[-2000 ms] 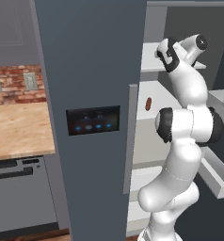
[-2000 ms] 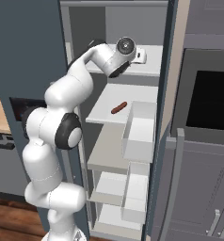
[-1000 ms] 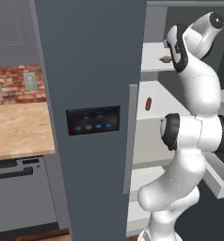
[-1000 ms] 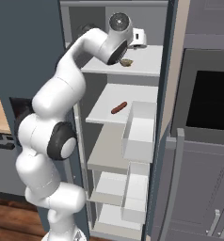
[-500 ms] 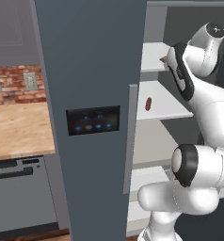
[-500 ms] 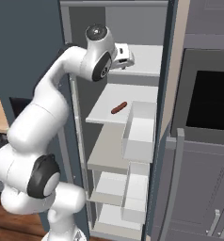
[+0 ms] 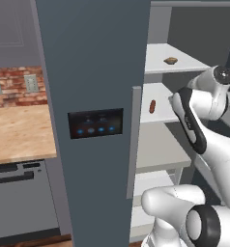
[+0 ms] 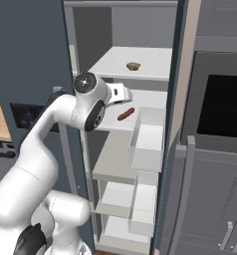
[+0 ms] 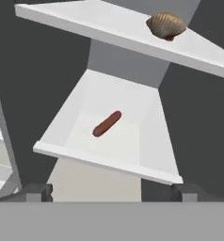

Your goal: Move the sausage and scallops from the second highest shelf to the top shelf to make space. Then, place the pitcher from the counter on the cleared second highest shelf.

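Two dark fingertips [image 9: 38, 192] stand wide apart, the gripper [image 9: 111, 193] empty before the fridge [image 8: 90, 30]. Beyond, the sausage [image 9: 107, 124] lies on the second-highest shelf [image 9: 147, 146]; the scallops [image 9: 165, 25] sit on the top shelf [image 9: 85, 21].

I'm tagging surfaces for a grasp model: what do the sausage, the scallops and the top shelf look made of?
Sausage: smooth reddish-brown meat, matte. Scallops: tan, ribbed, shell-like surface. Top shelf: flat pale-grey board, probably plastic or painted metal; no grain.
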Controlling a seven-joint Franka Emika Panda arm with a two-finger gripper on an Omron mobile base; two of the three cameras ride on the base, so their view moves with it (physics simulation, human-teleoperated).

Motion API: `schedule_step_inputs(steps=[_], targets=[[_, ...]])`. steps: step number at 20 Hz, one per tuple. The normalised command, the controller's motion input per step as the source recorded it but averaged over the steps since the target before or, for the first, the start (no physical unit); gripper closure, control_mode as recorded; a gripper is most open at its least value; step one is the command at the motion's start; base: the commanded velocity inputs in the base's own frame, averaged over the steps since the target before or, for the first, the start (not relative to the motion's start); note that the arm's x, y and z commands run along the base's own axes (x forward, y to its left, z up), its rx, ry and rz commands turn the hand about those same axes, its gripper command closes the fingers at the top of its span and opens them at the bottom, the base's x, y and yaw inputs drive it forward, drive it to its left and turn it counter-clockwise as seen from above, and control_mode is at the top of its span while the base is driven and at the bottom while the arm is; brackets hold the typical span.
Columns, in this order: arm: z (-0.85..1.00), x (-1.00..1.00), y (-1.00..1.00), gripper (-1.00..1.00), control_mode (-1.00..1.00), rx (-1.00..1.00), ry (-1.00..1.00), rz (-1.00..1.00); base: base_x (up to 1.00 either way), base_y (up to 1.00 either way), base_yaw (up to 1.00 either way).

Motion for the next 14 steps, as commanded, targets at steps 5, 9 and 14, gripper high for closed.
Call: schedule_step_inputs(steps=[5,9,14], targets=[[-0.02,-0.06,0.00,-1.00,-1.00,0.01,0.05,0.00,0.00,0.00,0.00],[-0.04,0.18,0.00,-1.00,-1.00,0.04,0.18,0.00,0.00,0.00,0.00],[-0.30,0.33,0.00,-1.00,-1.00,0.10,0.16,0.00,0.00,0.00,0.00]])
